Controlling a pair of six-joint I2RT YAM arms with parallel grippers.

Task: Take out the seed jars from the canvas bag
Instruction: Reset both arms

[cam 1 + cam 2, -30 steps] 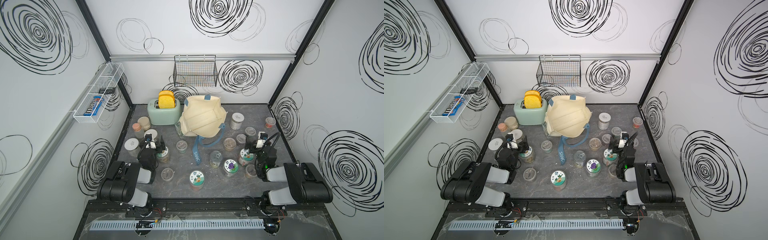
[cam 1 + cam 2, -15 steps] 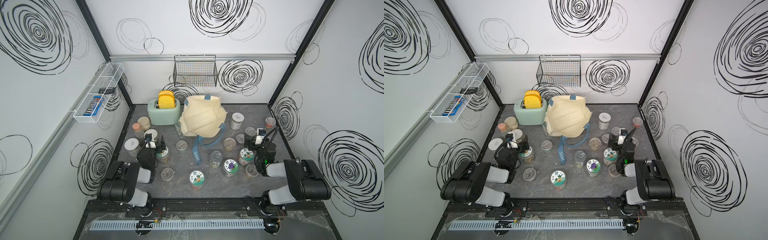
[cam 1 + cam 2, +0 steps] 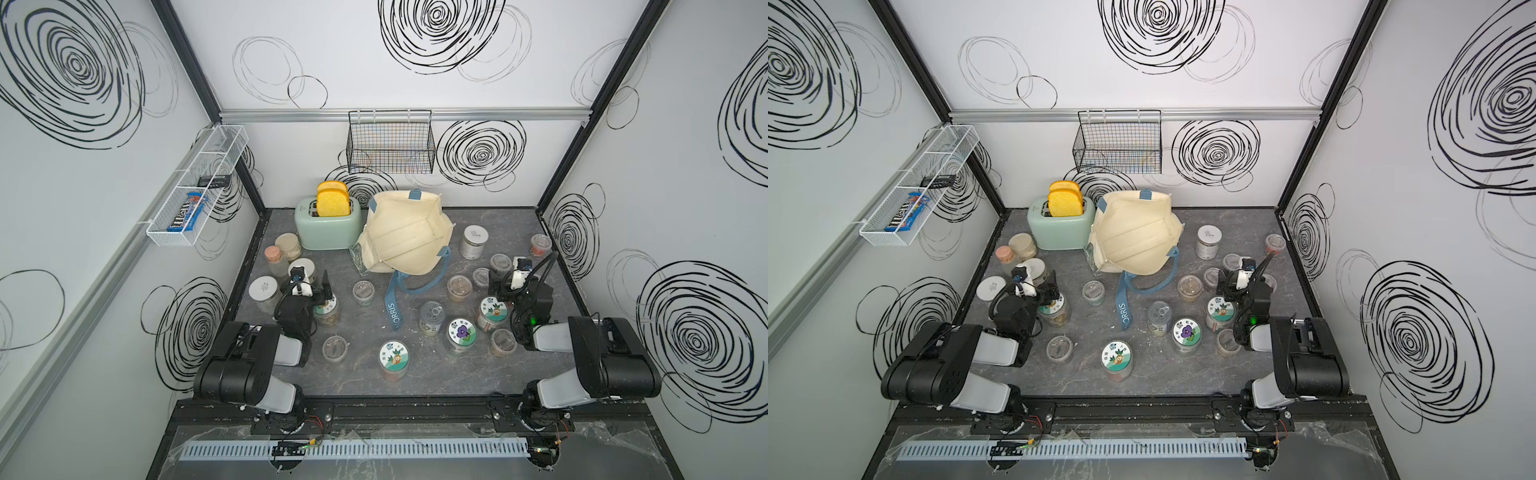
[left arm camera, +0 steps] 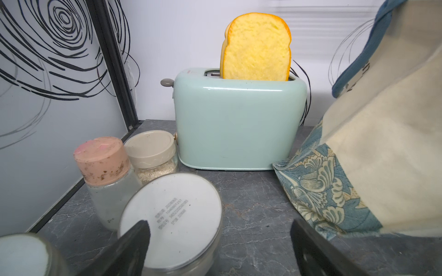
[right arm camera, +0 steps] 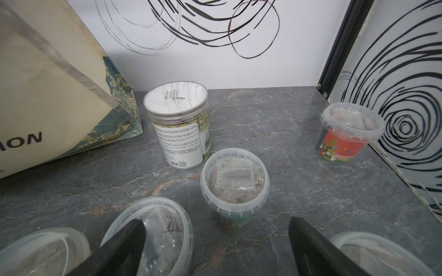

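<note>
1. My left end effector (image 4: pixel 220 227) sits low at the left of the table (image 3: pixel 436 374) in both top views. Its jaws are apart and hold nothing. A white-lidded jar (image 4: pixel 171 215) stands just ahead of it, and a sticker-lidded jar (image 3: pixel 326 309) is just beside it.
2. These jars look light and rigid, with smooth round walls that could slip. I would pinch across the body just under the lid rim, never on the lid itself.
3. The canvas bag (image 3: pixel 405 237) stands slumped at the centre back, just beside the toaster (image 3: pixel 328 228), with one strap (image 3: pixel 392 307) trailing onto the table. It is soft and will fold if pushed, so I judge the rim or strap is the place to hold it. From above I see no jar inside, though folds may hide one.
4. The other seed jars (image 3: pixel 459 286) stand scattered on the table around the bag, from centre to right.
5. My right end effector (image 5: pixel 217 225) is low at the right, jaws apart and empty. A clear tub (image 5: pixel 234 184) stands just ahead of it. Its thin wall may flex and pop the lid, so I would grip it gently, low on the wall.
</note>
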